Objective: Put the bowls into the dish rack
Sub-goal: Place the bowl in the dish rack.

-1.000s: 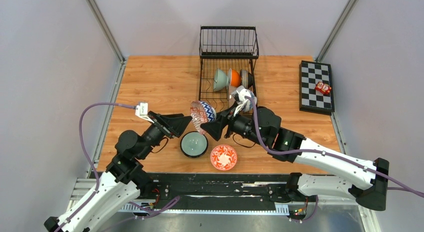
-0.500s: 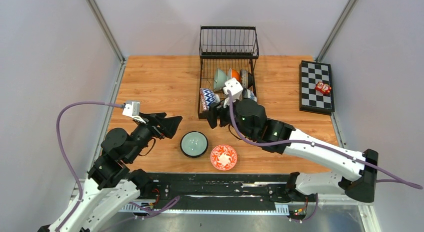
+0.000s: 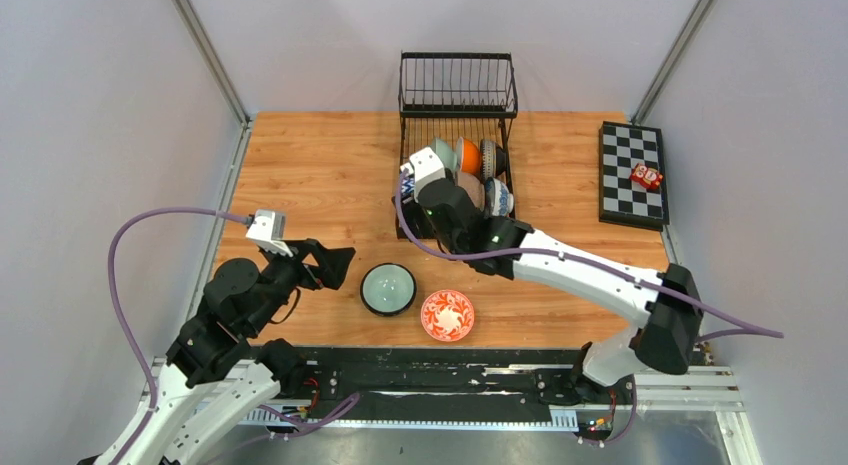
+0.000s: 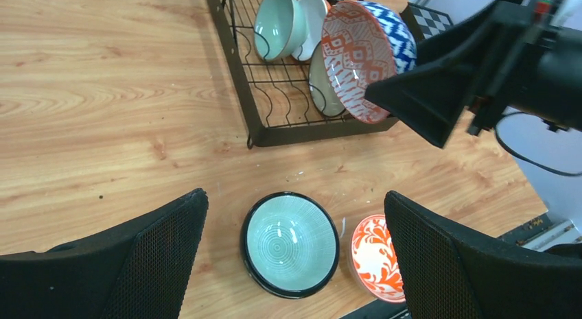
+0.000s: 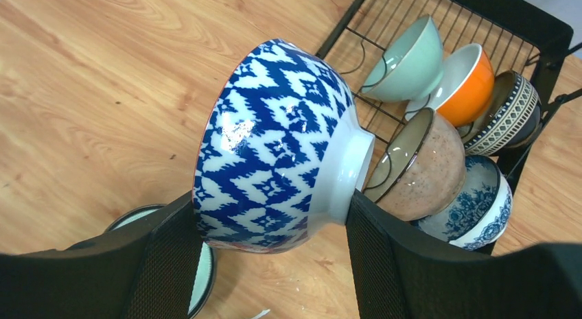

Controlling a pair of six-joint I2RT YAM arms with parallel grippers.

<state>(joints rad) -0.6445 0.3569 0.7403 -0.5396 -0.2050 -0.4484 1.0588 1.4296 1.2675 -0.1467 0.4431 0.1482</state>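
My right gripper [image 5: 269,201] is shut on a blue-and-white patterned bowl [image 5: 274,154], red-patterned inside [image 4: 360,58], held on its side at the front left corner of the black wire dish rack [image 3: 458,85]. From the top view the right wrist hides most of that bowl. In the rack stand a pale green bowl [image 5: 408,62], an orange one [image 5: 470,86], a dark patterned one [image 5: 511,113], a speckled brown one [image 5: 418,168] and a blue floral one [image 5: 477,206]. My left gripper [image 4: 295,197] hangs open and empty to the left of a pale green black-rimmed bowl [image 4: 292,242] on the table. Beside it lies a red floral bowl [image 4: 374,257].
A flat checkered board [image 3: 632,172] with a small red object [image 3: 646,176] lies at the right edge of the wooden table [image 3: 310,165]. The rack's raised basket [image 3: 458,70] stands at the back. Grey walls close in both sides.
My left gripper let go of the blue patterned bowl, opened wide and drew back to the left. My right arm swung the bowl away to the rack's front left corner.
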